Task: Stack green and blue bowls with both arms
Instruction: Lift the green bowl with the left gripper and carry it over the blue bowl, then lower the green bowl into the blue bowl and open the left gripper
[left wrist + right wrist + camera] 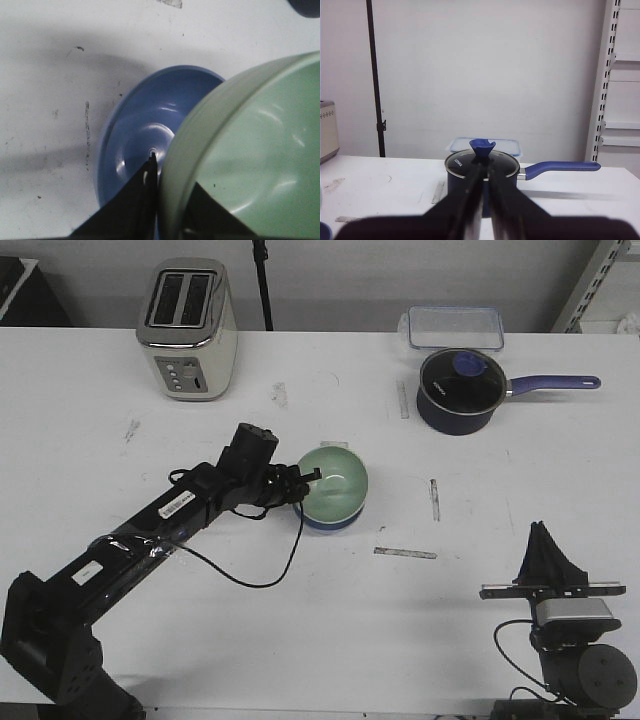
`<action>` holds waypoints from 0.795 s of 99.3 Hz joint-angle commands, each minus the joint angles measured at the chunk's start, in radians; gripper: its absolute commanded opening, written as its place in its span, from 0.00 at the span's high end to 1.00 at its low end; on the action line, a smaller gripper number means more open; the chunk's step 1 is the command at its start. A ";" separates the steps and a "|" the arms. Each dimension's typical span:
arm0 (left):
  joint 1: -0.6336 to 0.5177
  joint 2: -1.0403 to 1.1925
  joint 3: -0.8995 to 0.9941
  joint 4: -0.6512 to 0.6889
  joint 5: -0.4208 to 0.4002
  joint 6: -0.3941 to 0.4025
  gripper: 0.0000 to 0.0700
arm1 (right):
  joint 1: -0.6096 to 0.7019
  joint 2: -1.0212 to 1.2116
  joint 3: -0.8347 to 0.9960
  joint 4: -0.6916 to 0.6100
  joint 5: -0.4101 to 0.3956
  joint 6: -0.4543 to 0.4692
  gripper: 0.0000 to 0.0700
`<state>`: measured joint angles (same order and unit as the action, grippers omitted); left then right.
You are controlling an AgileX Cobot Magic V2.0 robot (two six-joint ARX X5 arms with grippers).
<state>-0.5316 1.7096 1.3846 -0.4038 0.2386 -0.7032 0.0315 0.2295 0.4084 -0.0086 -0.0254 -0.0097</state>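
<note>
A lab: scuffed white table (pixel 300 620), toaster (pixel 187 328), saucepan (pixel 460 390), bare wall, metal shelving (pixel 620 85).

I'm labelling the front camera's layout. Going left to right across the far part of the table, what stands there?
Toaster → clear plastic container → navy saucepan, its purple handle reaching furthest right. The container sits just behind the saucepan.

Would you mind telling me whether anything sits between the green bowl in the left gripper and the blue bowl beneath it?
Nothing visible does. The left gripper holds the green bowl by its rim, tilted above the blue bowl, whose inside shows empty.
</note>
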 commanded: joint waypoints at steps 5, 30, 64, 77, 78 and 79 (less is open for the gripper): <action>-0.017 0.024 0.018 0.007 -0.010 -0.020 1.00 | 0.001 -0.001 -0.002 0.016 0.000 0.013 0.99; -0.019 0.024 0.019 0.005 -0.047 -0.019 0.96 | 0.001 -0.001 -0.002 0.016 0.000 0.013 0.99; -0.019 0.025 0.018 -0.020 -0.048 -0.005 0.80 | 0.001 -0.001 -0.002 0.016 0.000 0.013 0.99; -0.019 0.025 0.018 -0.013 -0.047 -0.005 0.76 | 0.001 -0.001 -0.002 0.016 0.000 0.013 0.99; -0.019 0.025 0.018 -0.013 -0.047 -0.005 0.76 | 0.001 -0.001 -0.002 0.016 0.000 0.013 0.99; -0.019 0.025 0.018 -0.012 -0.047 -0.005 0.76 | 0.001 -0.001 -0.002 0.016 0.000 0.013 0.99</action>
<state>-0.5457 1.7187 1.3846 -0.4255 0.1890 -0.7185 0.0319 0.2295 0.4084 -0.0086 -0.0254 -0.0097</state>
